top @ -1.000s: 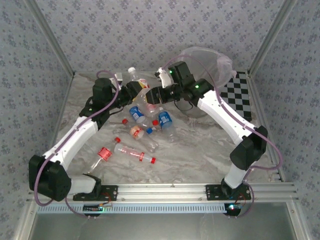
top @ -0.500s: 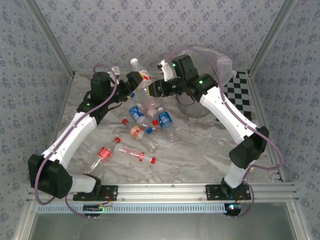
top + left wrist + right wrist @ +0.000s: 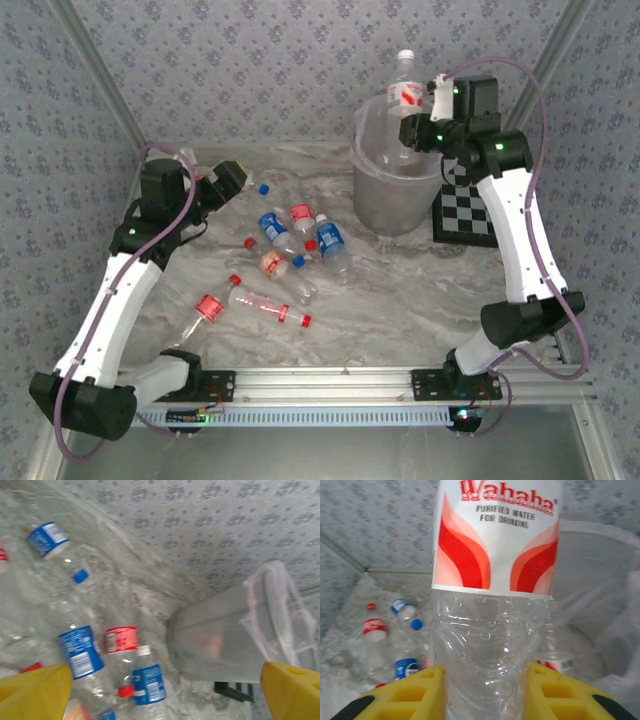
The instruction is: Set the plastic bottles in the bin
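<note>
Right gripper [image 3: 414, 130] is clamped on a red-labelled bottle [image 3: 404, 95], held upright over the bin [image 3: 385, 205] near the back wall. Left gripper [image 3: 230, 180] is spread wide and empty at the desk's [image 3: 400, 290] far left. Loose bottles [image 3: 290, 250] lie mid-desk, with open marble to their right.

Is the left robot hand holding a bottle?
No, the left gripper has its yellow fingers wide apart with nothing between them; plastic bottles lie loose on the table beyond.
</note>
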`<action>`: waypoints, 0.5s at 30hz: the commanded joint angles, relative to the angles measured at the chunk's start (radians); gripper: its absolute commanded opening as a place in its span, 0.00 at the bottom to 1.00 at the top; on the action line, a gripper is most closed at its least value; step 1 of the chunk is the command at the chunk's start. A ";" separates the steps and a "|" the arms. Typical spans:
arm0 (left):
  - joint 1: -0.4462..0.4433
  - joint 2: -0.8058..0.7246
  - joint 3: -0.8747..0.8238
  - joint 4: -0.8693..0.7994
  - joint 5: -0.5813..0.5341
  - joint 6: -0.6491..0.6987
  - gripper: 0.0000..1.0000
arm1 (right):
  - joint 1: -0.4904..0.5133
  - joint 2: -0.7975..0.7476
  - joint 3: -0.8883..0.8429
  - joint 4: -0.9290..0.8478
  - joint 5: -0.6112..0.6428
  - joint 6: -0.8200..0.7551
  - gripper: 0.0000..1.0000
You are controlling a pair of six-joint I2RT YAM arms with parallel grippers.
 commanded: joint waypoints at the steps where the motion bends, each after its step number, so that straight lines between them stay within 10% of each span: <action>1: 0.001 -0.036 -0.044 -0.159 -0.115 0.081 0.94 | -0.024 0.063 0.021 -0.078 0.042 -0.046 0.32; 9: 0.001 -0.091 -0.168 -0.209 -0.219 0.079 0.93 | -0.027 0.108 -0.080 -0.065 0.070 -0.063 0.35; 15: 0.004 -0.014 -0.150 -0.174 -0.228 0.100 0.94 | -0.025 0.085 -0.118 -0.047 0.057 -0.045 0.66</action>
